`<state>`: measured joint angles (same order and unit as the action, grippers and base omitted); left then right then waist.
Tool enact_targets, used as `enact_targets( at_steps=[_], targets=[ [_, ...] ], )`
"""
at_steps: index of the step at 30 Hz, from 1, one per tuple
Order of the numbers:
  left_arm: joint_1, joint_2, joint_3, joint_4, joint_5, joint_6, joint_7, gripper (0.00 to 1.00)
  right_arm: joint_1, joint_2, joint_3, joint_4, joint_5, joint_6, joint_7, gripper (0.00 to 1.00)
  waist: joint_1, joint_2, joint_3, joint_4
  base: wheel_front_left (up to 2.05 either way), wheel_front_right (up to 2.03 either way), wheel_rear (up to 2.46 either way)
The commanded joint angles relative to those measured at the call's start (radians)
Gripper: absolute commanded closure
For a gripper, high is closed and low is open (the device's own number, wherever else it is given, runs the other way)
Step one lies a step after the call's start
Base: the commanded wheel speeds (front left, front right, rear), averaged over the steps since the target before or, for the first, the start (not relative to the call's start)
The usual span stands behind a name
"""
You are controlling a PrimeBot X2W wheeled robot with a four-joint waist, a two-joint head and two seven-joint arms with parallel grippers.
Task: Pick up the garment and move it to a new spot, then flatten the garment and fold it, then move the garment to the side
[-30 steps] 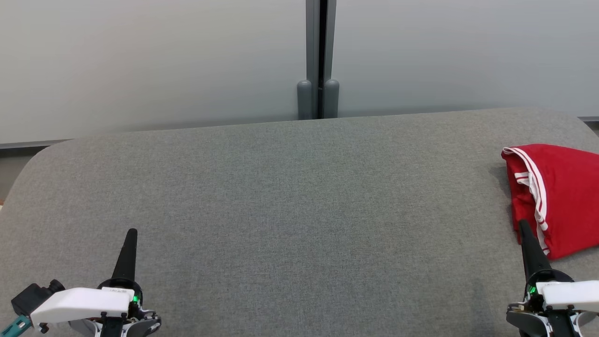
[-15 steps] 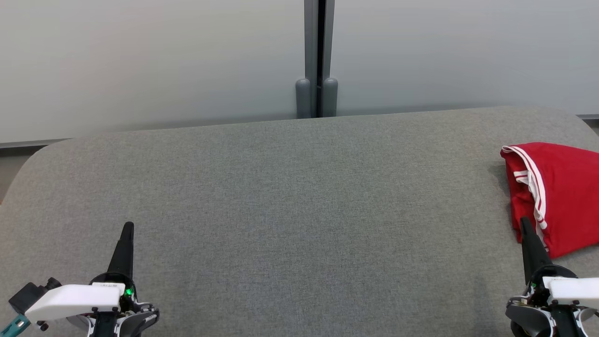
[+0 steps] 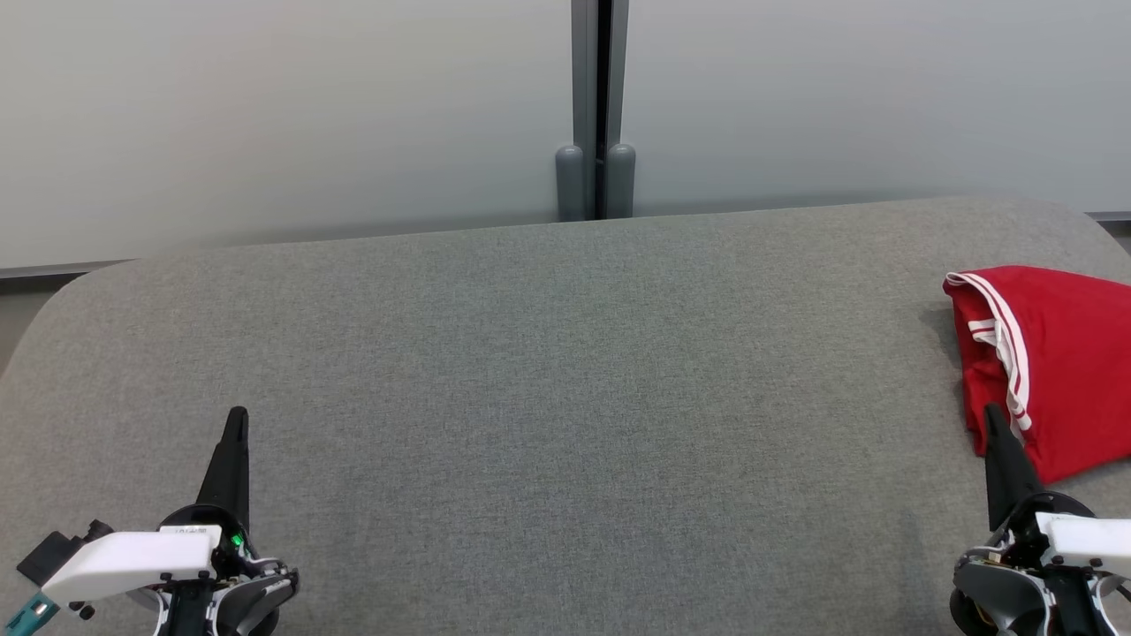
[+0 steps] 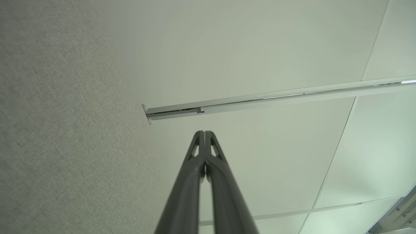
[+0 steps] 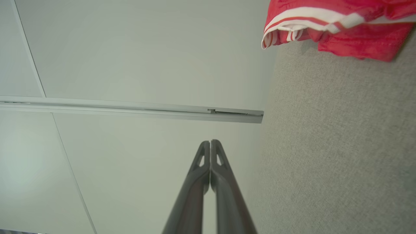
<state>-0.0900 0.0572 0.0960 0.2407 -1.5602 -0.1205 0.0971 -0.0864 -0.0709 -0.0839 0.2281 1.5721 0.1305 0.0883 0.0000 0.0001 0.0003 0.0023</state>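
Here, the red garment (image 3: pixel 1060 353) lies at 3 o'clock in the head view, at the right end of the grey upholstered surface (image 3: pixel 565 397), cut off by that view's right edge. It is bunched into a rough folded wedge, with white stripes running along its left-hand edge. In the right wrist view the same garment (image 5: pixel 341 29) sits at 1 o'clock, its striped hem curled open at the left tip, resting on the grey fabric (image 5: pixel 341 146).

The left gripper (image 3: pixel 237 415) rises at 7 o'clock in the head view, its white housing below it and its dark fingers pointing towards 12. In its wrist view, the left gripper (image 4: pixel 204 133) has its two fingers pressed together along their length, clenched on nothing, with the grey fabric (image 4: pixel 48 130) at 9 o'clock and a pale rail (image 4: pixel 276 97) crossing behind the tips.

The right gripper (image 3: pixel 990 413) stands at 4 o'clock in the head view, its tip drawn over the garment's lower left corner. The right wrist view, though, shows a band of bare fabric between the right gripper (image 5: pixel 210 142) and the cloth, so they are apart. Its fingers are likewise clamped together and empty.

Behind the surface, at 12 o'clock, pale wall panels (image 3: pixel 265 115) meet at a dark vertical joint (image 3: pixel 601 88) with two rounded grey caps (image 3: pixel 570 181) at its foot.
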Motion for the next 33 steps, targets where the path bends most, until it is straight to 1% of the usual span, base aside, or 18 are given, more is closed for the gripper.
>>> enact_targets(
  at_steps=[1, 9, 33],
  targets=[
    [-0.019, 0.003, 0.007, 0.001, -0.014, -0.005, 0.005, 1.0, -0.016, 0.0, -0.002, 0.004, 0.015, 0.0, 0.005, 1.0, 0.0, -0.0001, 0.0, 0.0, 0.0, 0.0, 0.0],
    [-0.026, -0.005, 0.019, 0.006, -0.057, -0.013, 0.017, 1.0, -0.026, 0.004, -0.009, 0.019, 0.062, 0.0, 0.009, 1.0, 0.0, -0.0001, 0.003, -0.002, 0.0, 0.0, 0.0],
    [-0.024, -0.005, 0.02, 0.006, -0.055, -0.013, 0.017, 1.0, -0.027, 0.008, -0.016, 0.019, 0.054, 0.0, 0.014, 1.0, 0.0, -0.0001, 0.003, -0.002, 0.0, 0.0, 0.0]
  ],
)
